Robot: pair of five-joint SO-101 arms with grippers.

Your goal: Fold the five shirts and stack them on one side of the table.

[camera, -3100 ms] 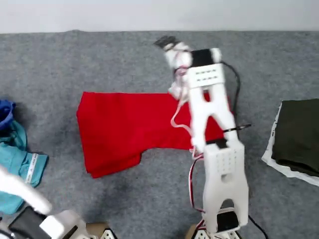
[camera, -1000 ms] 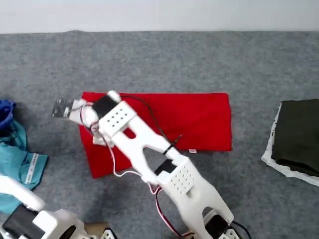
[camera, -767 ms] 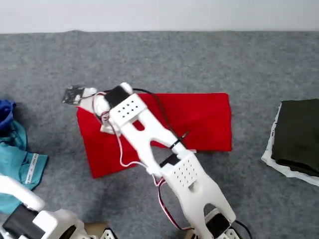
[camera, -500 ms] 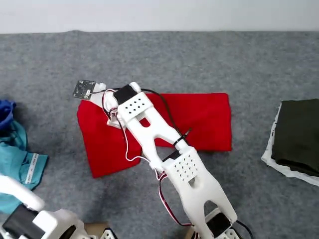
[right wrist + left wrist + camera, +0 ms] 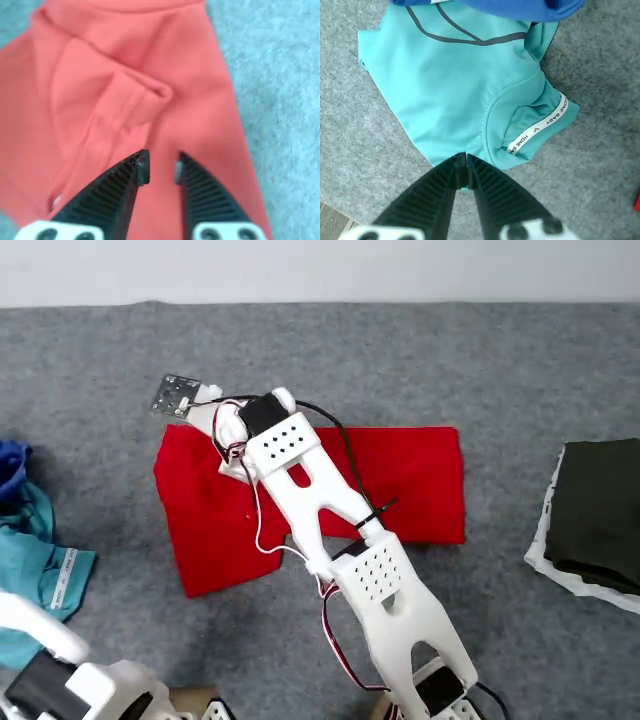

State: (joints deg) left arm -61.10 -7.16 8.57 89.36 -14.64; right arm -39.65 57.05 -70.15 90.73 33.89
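Right hand (image 5: 160, 167) slightly apart above red shirt (image 5: 200, 100); left hand (image 5: 465, 161) together over teal shirt (image 5: 455, 85).

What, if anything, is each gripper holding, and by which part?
Nothing. The right gripper is open over the red shirt; the left gripper is shut, empty, over the teal shirt.

The right claw (image 5: 228, 440) hangs over the red shirt (image 5: 410, 480)'s end; a teal shirt (image 5: 35, 550) and a dark folded shirt (image 5: 600, 510) lie well off, on opposite sides.
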